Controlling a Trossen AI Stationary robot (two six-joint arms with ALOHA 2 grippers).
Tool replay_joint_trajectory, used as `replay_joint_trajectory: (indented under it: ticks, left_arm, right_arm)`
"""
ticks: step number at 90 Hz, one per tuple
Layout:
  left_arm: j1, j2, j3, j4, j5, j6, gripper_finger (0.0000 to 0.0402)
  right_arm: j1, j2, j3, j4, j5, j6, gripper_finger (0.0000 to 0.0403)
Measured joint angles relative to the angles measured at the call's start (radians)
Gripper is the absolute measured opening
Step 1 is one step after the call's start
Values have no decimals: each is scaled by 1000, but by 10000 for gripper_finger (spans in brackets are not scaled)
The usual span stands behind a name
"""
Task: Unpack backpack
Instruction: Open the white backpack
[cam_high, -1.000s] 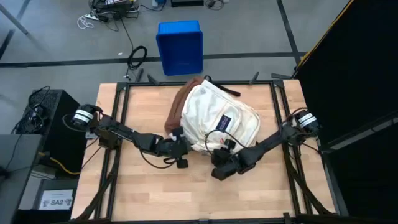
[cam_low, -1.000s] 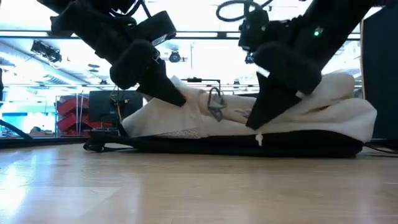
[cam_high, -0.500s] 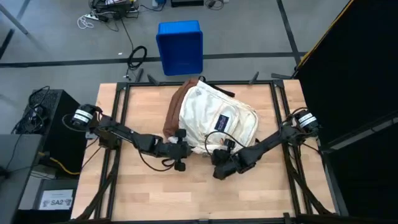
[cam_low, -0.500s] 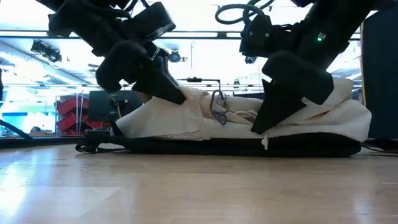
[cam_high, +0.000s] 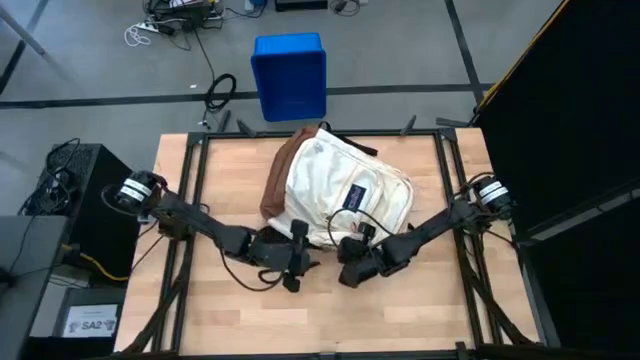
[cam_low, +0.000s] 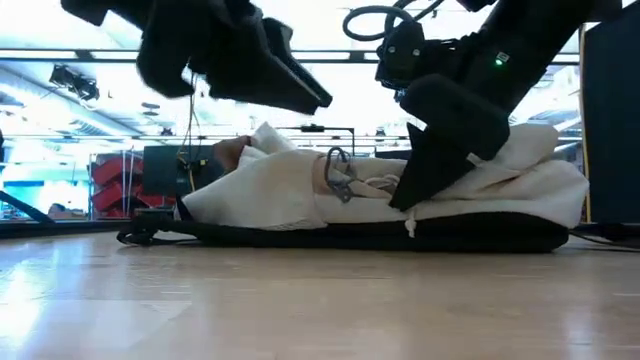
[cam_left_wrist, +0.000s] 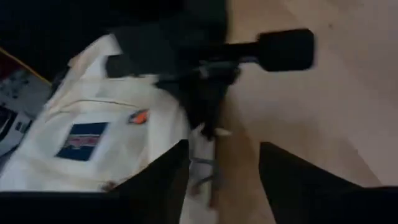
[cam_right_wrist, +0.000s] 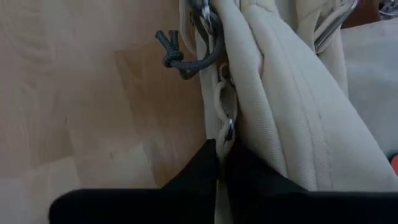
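Backpack (cam_high: 345, 195) lies flat on the wooden surface (cam_high: 230, 170), cream front pocket facing up w/ the small dark logo patch (cam_high: 355, 196) showing, brown base (cam_high: 277, 180) off to the far-left side of it.

Right jaws (cam_right_wrist: 219, 149) sit at the backpack's near edge, pressed together and pinching a small zipper pull on the cream fabric; a grey cord loop (cam_right_wrist: 177, 56) lies just beyond them on the wood. In the high view the right gripper (cam_high: 352, 262) is down against the bag's near rim; in the low view it reaches to the bag's dark bottom edge (cam_low: 400, 235), w/ cream folds bunched directly behind it.

Left jaws (cam_left_wrist: 221, 180) are spread, nothing between them. Left gripper (cam_high: 298, 255) is just beside the backpack's near-left corner, not touching the fabric as far as can be told. In the low view it hangs raised above the bag (cam_low: 260, 75), clear of the cream cloth. Past the left jaws the wrist view shows the logo patch (cam_left_wrist: 83, 140), an orange zipper tab (cam_left_wrist: 139, 116) and the right arm (cam_left_wrist: 205, 50) ahead.

Beyond the surface's far edge, well apart from both jaws, a blue bin (cam_high: 289, 75) stands on the floor w/ cables (cam_high: 220, 92) near it.
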Motion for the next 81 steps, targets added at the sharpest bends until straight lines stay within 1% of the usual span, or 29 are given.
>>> replay_joint_trajectory:
  ticks: [6,15,24,32,47,53,58,71,74,81]
  left_arm:
    - [4,44,0,24,-44,3,181]
    - [15,121,-1,108,-145,33,183]
    - [27,185,-1,204,-219,94,183]
    - [39,230,-1,265,-225,129,184]
    - [45,256,-1,259,-226,183,177]
    - [46,257,-1,246,-228,184,160]
    - [45,257,-1,244,-239,183,133]
    - [45,257,-1,231,-262,173,27]
    - [45,257,-1,227,-264,165,18]
    - [39,255,0,194,-272,161,15]
  right_arm:
    - [-1,0,0,10,0,-1,0]
    - [-3,0,0,29,-8,-9,0]
    - [-8,0,0,47,-67,-36,0]
    - [-8,0,1,52,-110,-61,3]
    - [-5,0,1,65,-118,-72,1]
    - [-5,0,1,66,-120,-72,1]
    - [-3,0,1,67,-121,-71,1]
    - [8,0,1,61,-121,-48,0]
    - [12,0,1,55,-129,-32,0]
    - [24,0,6,38,-165,20,0]
